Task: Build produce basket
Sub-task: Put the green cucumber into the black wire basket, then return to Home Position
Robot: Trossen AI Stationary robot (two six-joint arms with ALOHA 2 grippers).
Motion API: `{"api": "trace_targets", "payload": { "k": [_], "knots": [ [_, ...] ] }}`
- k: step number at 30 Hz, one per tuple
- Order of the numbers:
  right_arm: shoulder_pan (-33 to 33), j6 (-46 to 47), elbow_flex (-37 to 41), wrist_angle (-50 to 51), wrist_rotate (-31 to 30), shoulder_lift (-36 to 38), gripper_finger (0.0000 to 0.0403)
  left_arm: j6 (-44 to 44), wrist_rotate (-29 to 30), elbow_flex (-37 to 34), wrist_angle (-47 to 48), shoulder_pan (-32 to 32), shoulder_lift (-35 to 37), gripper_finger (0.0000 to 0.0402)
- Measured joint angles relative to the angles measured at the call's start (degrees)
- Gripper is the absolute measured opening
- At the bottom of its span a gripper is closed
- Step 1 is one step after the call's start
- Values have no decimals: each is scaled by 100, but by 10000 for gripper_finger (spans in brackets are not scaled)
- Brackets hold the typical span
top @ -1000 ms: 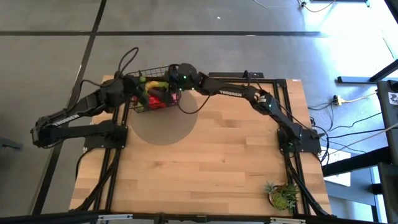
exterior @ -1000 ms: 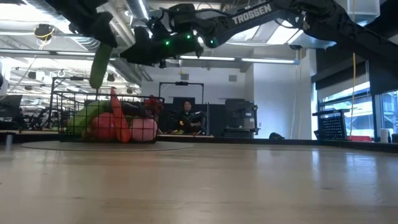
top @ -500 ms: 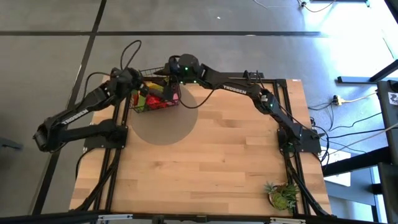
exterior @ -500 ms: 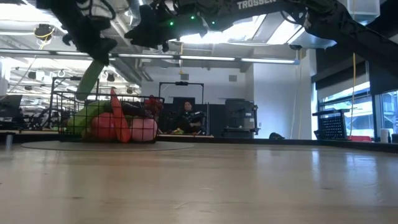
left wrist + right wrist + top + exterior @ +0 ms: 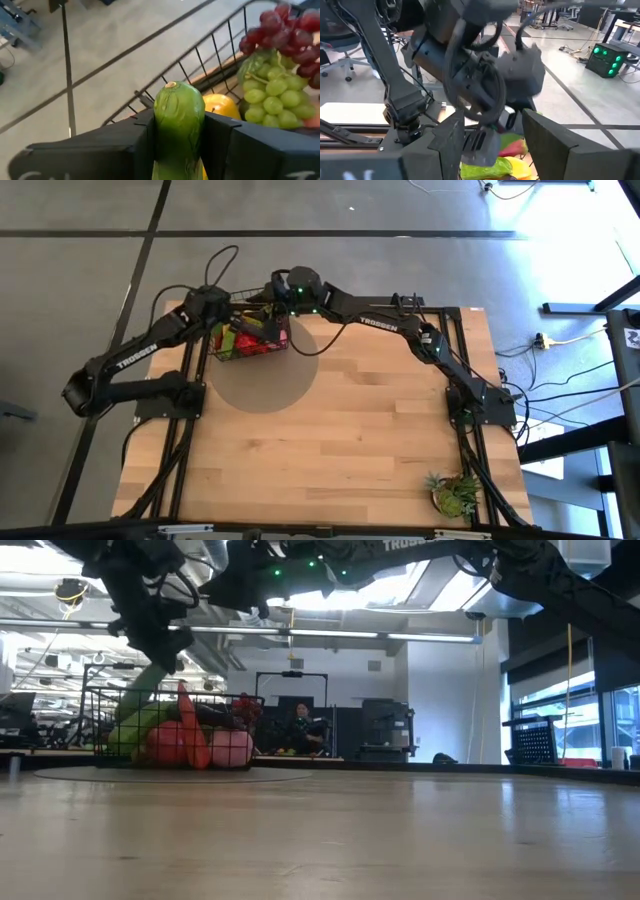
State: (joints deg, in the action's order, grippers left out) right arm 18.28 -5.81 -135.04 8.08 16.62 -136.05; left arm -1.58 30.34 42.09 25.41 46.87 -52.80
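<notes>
The black wire basket point(image 5: 250, 332) stands at the table's far left, on a round grey mat. It holds red and green grapes point(image 5: 272, 95), a yellow fruit point(image 5: 221, 106), red chilies point(image 5: 190, 730) and pink fruits point(image 5: 228, 748). My left gripper point(image 5: 214, 313) is shut on the green cucumber point(image 5: 140, 692) over the basket's left end. My right gripper point(image 5: 282, 292) hovers open and empty above the basket's far right side. Its wrist view looks at the left arm's wrist point(image 5: 470, 80) and the produce point(image 5: 505, 150) below. My left gripper pinches the cucumber's two sides point(image 5: 179, 131) between its fingers point(image 5: 144, 145), which lie along it. It comes from above, slanting down. The cucumber's free end point(image 5: 172, 89) sticks out past the fingertips, and in the low view its lower end point(image 5: 126, 712) dips below the basket's rim.
A spiky green potted plant point(image 5: 455, 495) stands at the table's near right corner. The wide wooden table top point(image 5: 340, 440) lies between it and the basket. The two arms are close together over the basket.
My left gripper has gone toward the far edge and down over the basket's left end. The cucumber has tipped from nearly upright to slanting, and its lower end has sunk to the basket. My right gripper has risen and drawn a little toward the far edge.
</notes>
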Motion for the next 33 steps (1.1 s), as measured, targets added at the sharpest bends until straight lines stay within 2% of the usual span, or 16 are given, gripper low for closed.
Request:
{"api": "trace_targets", "payload": {
  "k": [5,9,18,26,33],
  "knots": [
    [0,5,0,-2,1,0,191,-5,14,0,-1,1,-286,132],
    [0,16,0,-2,2,0,191,20,91,0,-35,0,-495,148],
    [51,277,9,298,-33,172,191,101,158,0,-91,-20,-468,152],
    [177,429,9,455,-49,382,191,-164,158,2,-12,-17,-334,152],
    [171,424,9,459,-48,398,191,-43,-1,2,-18,-16,-336,138]
  ]
}}
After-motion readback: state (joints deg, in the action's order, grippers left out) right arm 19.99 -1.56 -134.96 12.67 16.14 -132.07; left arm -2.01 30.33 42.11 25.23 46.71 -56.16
